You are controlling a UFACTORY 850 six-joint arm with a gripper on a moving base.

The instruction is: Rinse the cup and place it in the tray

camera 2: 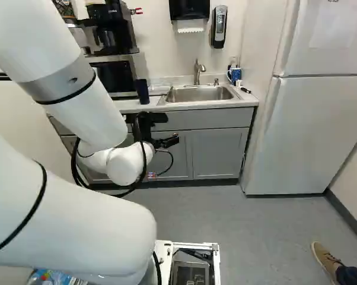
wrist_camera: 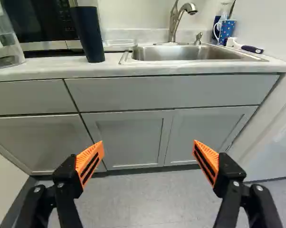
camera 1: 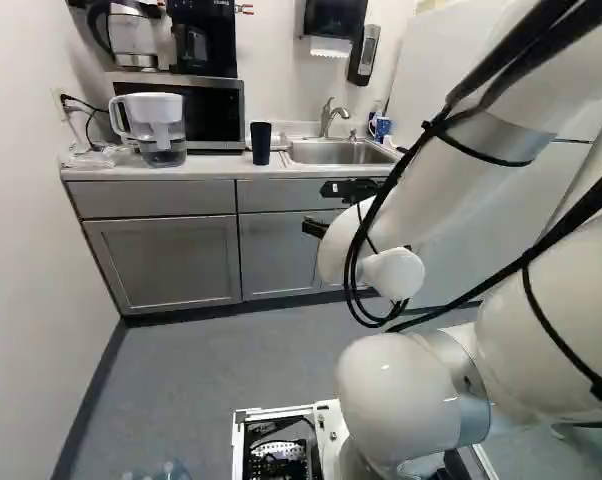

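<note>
In the right base view my gripper point(camera 2: 166, 141) is held out before the lower cabinets, below the counter's height. The wrist view shows the gripper point(wrist_camera: 148, 159) open, its orange pads wide apart with nothing between them. A tall dark blue cup point(wrist_camera: 88, 34) stands upright on the counter left of the sink point(wrist_camera: 185, 53), ahead of the gripper and higher than it; the left base view shows the same cup point(camera 1: 261, 143). Beside the cup, toward the faucet point(wrist_camera: 175, 21), lies a low clear tray point(wrist_camera: 120, 43) against the back of the counter, partly hidden by the cup.
A water pitcher point(camera 1: 159, 128) and a microwave point(camera 1: 213, 108) stand on the counter point(camera 1: 209, 170) left of the cup. A dotted mug point(wrist_camera: 226, 31) and a brush point(wrist_camera: 251, 49) are right of the sink. A fridge point(camera 2: 312, 130) stands at the right; a person's shoe point(camera 2: 327, 261) is on the floor.
</note>
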